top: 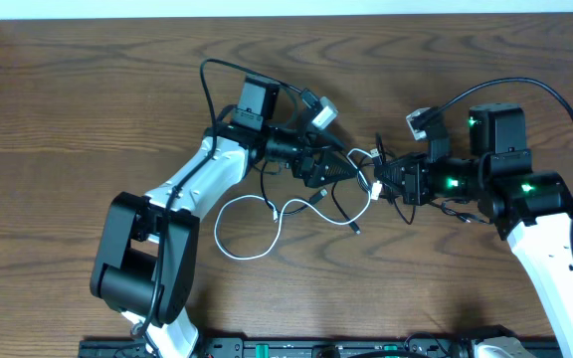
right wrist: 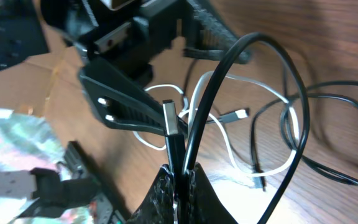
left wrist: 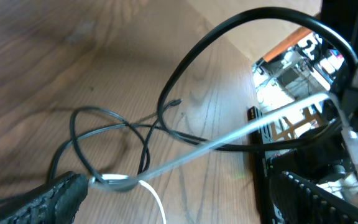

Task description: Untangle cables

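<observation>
The two arms meet near the middle of the wooden table [top: 88, 99], their hands almost tip to tip over the tangle. The left hand [top: 338, 169] stands wide open, its fingers far apart and gripping nothing; in its own wrist view the white cord [top: 217, 231] runs loosely across the tip of one ribbed finger [left wrist: 55, 194] and away between the two. The right hand [right wrist: 180, 186] is closed tight on a black cord [right wrist: 178, 146] just below its plug, whose silver end pokes up out of the fingertips (right beside one finger of the open left hand). From that grip the cord arches up in a tall loop and comes down again on the far side. On the table, the white cord lies in a loose loop in front of the left arm, then leads up into the knot between the hands. Thinner black cords [top: 338, 207] cross it there and trail off toward the front edge.
</observation>
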